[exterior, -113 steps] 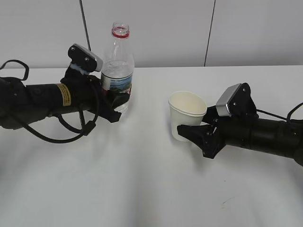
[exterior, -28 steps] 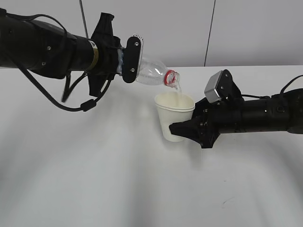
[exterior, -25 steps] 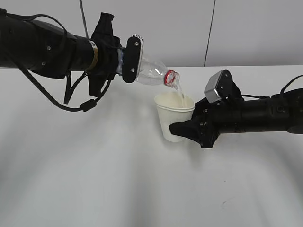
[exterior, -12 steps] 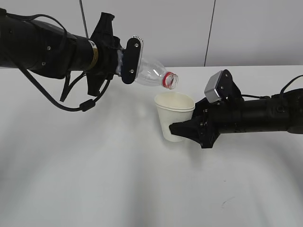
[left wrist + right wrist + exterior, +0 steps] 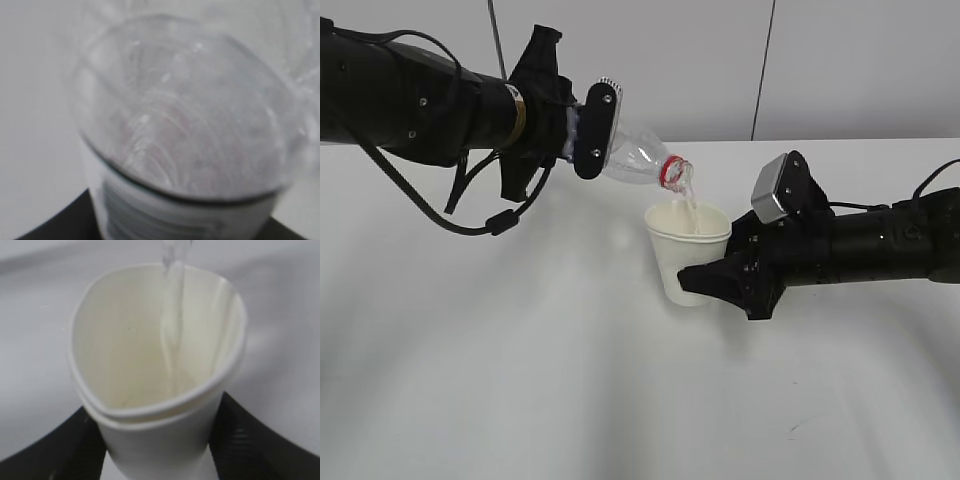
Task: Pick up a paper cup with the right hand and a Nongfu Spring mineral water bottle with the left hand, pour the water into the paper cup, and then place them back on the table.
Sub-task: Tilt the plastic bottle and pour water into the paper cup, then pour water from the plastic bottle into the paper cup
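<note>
Bottle (image 5: 190,125) blurred; cup (image 5: 160,405) base cut off.

Bright, even, diffuse lighting; soft faint shadows on the table (image 5: 570,400). Left wrist view heavily blurred, bottle (image 5: 185,130) out of focus. Right wrist view slightly soft.

A clear plastic bottle (image 5: 638,160) with a red neck ring (image 5: 670,174) is seen on the left, where colourless water (image 5: 172,330) is shown against the cream inside of a plain white paper cup (image 5: 688,247). Black arms, the left banded in yellow (image 5: 517,112), the right fitted with a silver-grey box (image 5: 772,190), are set above a white table (image 5: 570,380).
</note>
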`<action>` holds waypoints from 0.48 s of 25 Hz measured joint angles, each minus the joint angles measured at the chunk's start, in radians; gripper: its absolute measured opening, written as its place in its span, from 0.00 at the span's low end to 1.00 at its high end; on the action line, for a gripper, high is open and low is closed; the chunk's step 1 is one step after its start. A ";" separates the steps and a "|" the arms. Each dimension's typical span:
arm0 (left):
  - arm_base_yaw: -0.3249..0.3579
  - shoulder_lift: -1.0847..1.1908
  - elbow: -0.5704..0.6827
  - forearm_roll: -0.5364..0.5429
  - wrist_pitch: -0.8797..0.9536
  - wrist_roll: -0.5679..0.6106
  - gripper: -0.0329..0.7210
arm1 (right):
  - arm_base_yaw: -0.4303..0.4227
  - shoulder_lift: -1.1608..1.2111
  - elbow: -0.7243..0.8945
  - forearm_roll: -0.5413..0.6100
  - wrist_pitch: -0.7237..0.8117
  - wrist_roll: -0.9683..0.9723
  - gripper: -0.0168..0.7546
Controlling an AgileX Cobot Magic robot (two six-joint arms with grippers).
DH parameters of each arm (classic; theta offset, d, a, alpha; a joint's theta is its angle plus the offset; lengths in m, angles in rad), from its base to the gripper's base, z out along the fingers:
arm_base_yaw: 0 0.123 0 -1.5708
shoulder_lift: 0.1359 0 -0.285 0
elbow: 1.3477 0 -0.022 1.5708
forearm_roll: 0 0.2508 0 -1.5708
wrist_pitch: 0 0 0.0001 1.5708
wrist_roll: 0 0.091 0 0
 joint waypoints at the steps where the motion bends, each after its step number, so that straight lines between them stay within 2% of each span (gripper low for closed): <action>1: 0.000 0.000 0.000 0.000 0.001 0.006 0.45 | 0.000 0.000 0.000 -0.003 0.000 0.000 0.58; 12: 0.000 0.000 -0.001 0.000 0.006 0.068 0.45 | 0.000 0.000 0.000 -0.005 0.000 0.000 0.58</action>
